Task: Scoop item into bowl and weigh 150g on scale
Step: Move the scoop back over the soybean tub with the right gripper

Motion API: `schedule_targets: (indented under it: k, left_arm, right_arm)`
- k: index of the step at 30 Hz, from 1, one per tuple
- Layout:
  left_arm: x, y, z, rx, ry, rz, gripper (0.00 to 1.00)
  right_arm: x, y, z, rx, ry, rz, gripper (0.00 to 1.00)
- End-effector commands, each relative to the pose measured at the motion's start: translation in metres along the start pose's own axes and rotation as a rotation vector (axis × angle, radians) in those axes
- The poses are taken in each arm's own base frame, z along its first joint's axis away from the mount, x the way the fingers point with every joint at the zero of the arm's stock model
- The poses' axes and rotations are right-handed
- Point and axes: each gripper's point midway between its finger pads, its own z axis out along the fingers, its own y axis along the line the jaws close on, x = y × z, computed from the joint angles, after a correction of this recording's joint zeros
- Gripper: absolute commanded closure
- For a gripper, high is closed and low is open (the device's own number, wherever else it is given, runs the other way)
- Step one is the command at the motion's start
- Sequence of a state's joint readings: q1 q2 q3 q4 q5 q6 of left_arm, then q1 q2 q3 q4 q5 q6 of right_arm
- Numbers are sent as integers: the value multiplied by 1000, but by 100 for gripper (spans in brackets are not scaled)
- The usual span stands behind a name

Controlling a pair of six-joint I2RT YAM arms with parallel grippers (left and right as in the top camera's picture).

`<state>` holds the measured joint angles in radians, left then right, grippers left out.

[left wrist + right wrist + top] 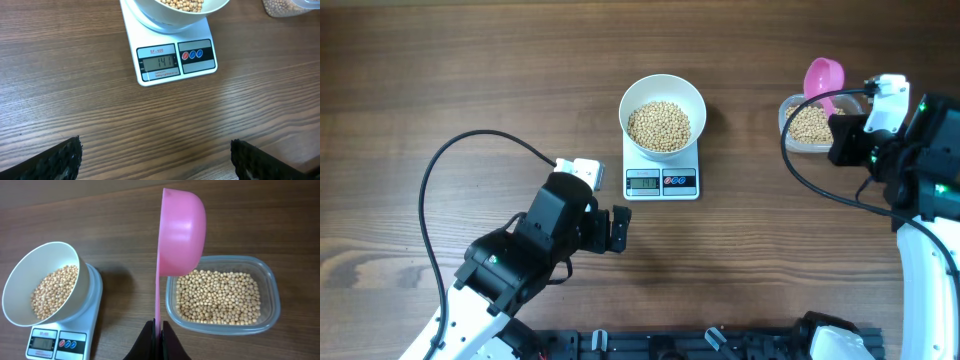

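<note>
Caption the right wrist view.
Right hand holds pink scoop near clear tub; bowl of beans sits on scale.

Wooden table point(470, 80), white scale point(661, 182) at centre, clear tub point(788, 118) right

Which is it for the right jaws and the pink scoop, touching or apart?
Touching. The right wrist view shows the right gripper clamping the pink scoop by its handle.

A bowl point(632, 100) holding beans point(659, 125) is sitting on the scale point(661, 182), while a tub point(272, 287) of more beans is lying well to its right, a scoop point(823, 76) hanging over it.
</note>
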<state>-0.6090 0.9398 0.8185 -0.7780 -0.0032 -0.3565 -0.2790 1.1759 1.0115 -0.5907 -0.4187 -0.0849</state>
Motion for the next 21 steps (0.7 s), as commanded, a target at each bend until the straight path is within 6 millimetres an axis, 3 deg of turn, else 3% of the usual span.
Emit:
schedule_targets:
  k: [1, 10, 14, 21]
  left_arm:
    - [-6, -1, -2, -8, -19, 14, 0]
    - [-6, -1, -2, -8, -18, 15, 0]
    - [-6, -1, -2, -8, -19, 14, 0]
    - [-6, -1, -2, -8, -19, 14, 0]
  right_arm:
    - [-9, 2, -8, -7, -28, -22, 96]
    - [-12, 2, -8, -7, -37, 59, 96]
    - [-15, -8, -8, 48, -54, 106, 96]
    - [-25, -10, -9, 58, -90, 26, 96]
